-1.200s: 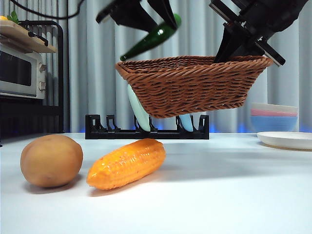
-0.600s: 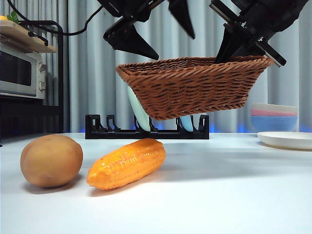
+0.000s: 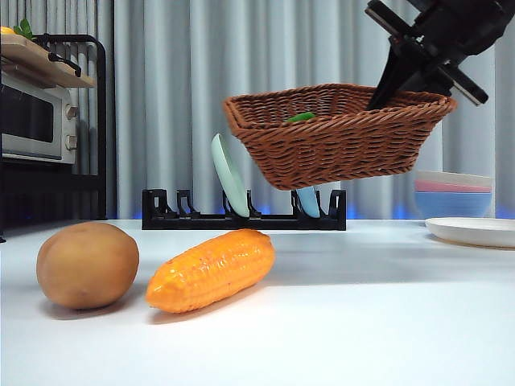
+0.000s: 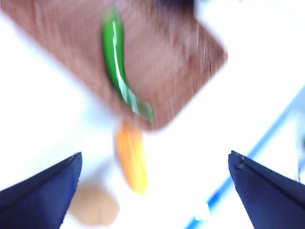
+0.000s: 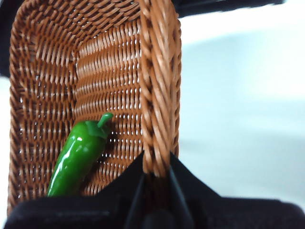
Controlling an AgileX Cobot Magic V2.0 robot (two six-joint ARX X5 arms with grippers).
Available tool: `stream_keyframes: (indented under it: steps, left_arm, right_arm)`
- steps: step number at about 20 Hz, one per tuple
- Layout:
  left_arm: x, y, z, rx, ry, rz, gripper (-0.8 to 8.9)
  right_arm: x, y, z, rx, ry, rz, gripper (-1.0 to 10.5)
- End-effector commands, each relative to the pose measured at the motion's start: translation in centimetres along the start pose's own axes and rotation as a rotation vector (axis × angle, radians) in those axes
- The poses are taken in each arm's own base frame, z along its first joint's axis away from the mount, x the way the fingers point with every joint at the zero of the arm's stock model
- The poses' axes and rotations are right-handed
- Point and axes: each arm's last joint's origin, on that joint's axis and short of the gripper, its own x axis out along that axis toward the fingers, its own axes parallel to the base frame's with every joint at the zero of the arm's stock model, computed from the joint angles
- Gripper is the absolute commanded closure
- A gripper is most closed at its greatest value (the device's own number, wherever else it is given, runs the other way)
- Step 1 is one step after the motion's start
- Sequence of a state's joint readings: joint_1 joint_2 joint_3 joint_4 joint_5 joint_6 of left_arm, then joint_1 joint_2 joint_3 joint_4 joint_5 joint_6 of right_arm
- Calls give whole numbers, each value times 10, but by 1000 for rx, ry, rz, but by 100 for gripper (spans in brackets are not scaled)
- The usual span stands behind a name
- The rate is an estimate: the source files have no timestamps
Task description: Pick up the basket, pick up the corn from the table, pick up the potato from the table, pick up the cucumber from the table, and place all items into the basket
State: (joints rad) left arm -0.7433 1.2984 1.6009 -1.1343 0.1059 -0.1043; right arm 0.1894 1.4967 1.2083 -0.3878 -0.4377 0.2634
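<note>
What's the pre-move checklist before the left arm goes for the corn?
1. Basket held off the table by right gripper on its rim: ok.
2. Cucumber inside basket: ok.
3. Left gripper open and empty, above the table: ok.
4. Corn lying free on table, nothing on top: ok.
5. Potato close beside corn; whether they touch: cannot tell.
6. Basket level: not ok, it tilts.
</note>
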Motion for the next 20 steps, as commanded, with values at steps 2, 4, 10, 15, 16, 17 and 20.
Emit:
stream_keyframes:
  steps: [2,4,10,15,16,17,20]
  left_arm:
    - [14,-14,-16,39,85,12,181]
    - [41,-25,-30,45,115,11,181]
    - [127,-19,-69,11,128,54,187]
    - [191,4,-74,16,247,106,187]
    - [204,8,-76,8,271,116,187]
    - [215,11,-78,8,288,122,187]
    - [234,17,-79,11,276,126,224]
  right_arm:
    - [-9,-6,11,18,-45,26,955]
    - [-12,-10,14,23,-56,32,956]
    - [-15,-13,17,29,-67,24,955]
    - [-15,-13,17,29,-67,23,955]
    - [-15,-13,17,30,-66,23,955]
    - [-15,-14,17,31,-65,22,955]
    - [-16,-15,17,34,-65,19,955]
